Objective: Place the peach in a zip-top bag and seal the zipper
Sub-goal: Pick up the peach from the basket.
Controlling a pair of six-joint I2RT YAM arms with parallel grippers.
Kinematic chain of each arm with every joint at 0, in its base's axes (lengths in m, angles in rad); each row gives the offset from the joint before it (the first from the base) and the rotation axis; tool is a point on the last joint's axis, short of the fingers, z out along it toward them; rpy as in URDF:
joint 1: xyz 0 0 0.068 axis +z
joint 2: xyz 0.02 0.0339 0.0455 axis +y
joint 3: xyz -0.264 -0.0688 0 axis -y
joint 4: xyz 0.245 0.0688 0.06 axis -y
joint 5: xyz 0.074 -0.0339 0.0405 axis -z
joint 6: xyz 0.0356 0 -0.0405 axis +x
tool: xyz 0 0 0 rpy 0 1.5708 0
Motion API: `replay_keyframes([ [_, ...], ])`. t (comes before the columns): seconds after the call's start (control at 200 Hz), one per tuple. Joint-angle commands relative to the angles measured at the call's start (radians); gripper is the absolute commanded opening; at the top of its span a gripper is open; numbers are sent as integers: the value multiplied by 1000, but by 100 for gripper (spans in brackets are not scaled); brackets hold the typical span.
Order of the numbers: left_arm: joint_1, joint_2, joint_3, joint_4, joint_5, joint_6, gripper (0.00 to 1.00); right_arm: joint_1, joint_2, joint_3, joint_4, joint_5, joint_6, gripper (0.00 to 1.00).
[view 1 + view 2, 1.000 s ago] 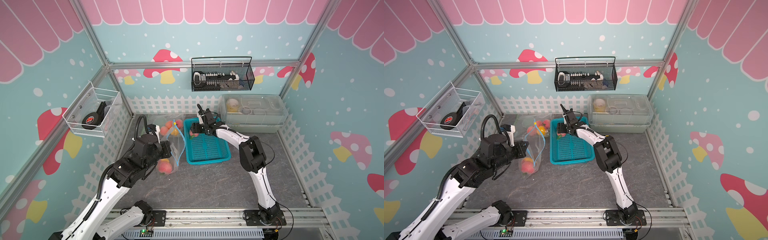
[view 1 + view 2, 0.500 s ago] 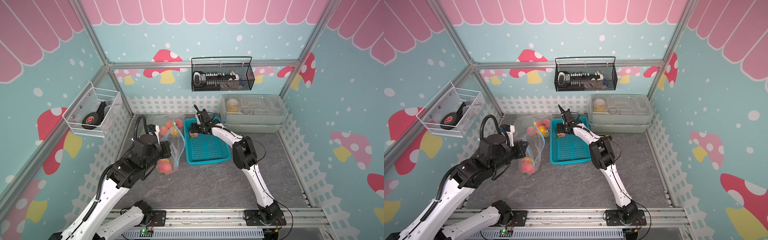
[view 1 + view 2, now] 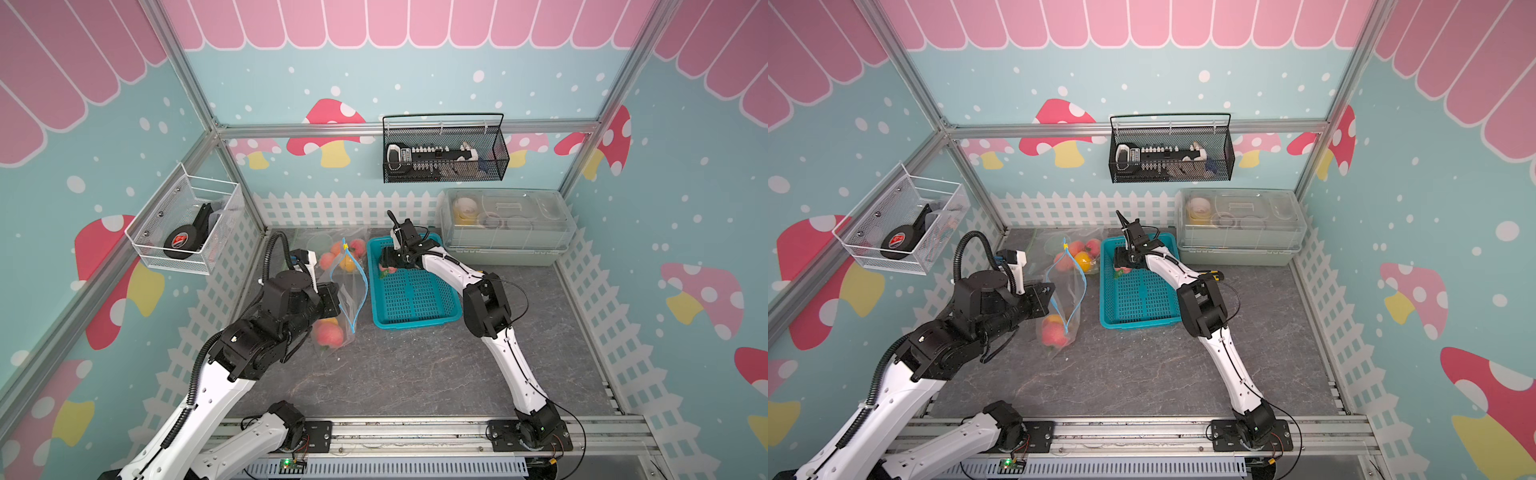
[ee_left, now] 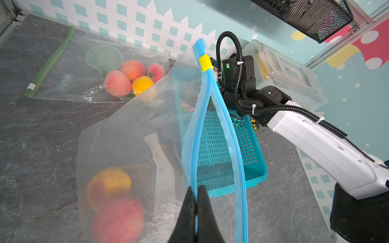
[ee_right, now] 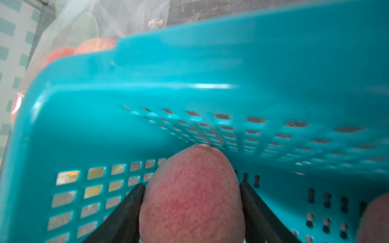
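Since my left gripper point(image 4: 196, 190) pinches shut on one lip of the zip-top bag point(image 4: 130, 136), propping its mouth agape at the basket's point(image 3: 411, 296) 9 o'clock, I judge the right gripper point(image 5: 192, 186), closing on the peach point(image 5: 191, 202) at the basket's 11 o'clock corner, has a ready drop target.

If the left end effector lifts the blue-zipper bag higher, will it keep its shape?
Probably not: the bag sags and creases below the left end effector, which pinches only its zipper strip. The peaches at its bottom would likely pull it long and swing.
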Motion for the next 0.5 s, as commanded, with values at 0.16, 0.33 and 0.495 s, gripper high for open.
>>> replay_keyframes([
  [0.16, -4, -25, -13, -9, -14, -13, 0, -10, -105, -138, 116, -66, 24, 62],
  [0.33, -4, -20, -12, -8, -13, -14, 0, -11, -328, -400, 302, -59, 13, 62],
  [0.495, -4, -8, -6, -6, -19, -11, 0, -11, -509, -584, 390, -69, -21, 62],
])
